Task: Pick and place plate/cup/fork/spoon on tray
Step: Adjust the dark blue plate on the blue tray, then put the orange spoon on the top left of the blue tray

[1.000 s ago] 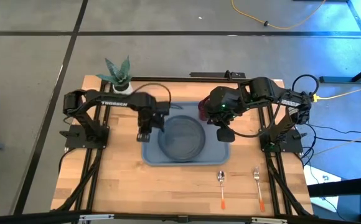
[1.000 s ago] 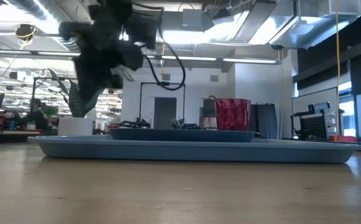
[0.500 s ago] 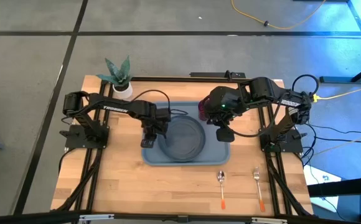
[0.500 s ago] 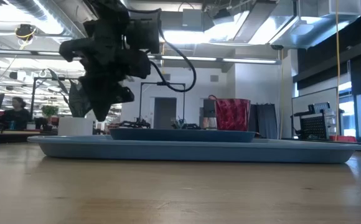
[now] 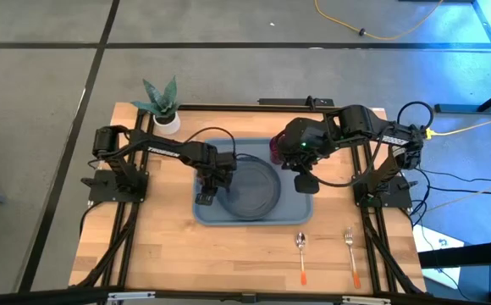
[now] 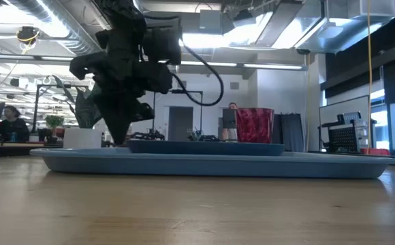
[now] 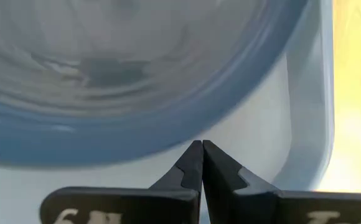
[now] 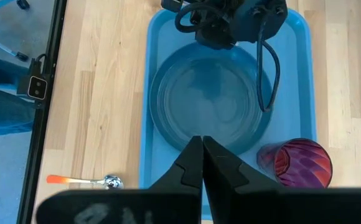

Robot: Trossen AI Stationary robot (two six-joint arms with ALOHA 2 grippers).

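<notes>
From where I stand the plate sits in the middle of the tray, and the cup stands upright on the tray at about one o'clock from the plate, close by its rim. The spoon and the fork lie on the bare wood at roughly five o'clock from the tray, side by side, the spoon's bowl close to the tray's edge.

The left gripper hangs low over the tray at the plate's nine o'clock edge, its fingers pressed together and holding nothing; its wrist camera shows the tips just off the plate's rim. The right gripper hovers high over the tray's one o'clock corner, above the cup, fingers likewise closed and empty.

The trouble I foresee is on the left. With its tips so near the rim, any sideways sweep could nudge the plate toward three o'clock, and the cup stands close enough to be knocked over. The right arm, if it drops straight down, might clip the cup. Then the cutlery: both pieces lie flat and thin, so closed or badly aligned fingers could skid them off toward the table's six o'clock edge.
</notes>
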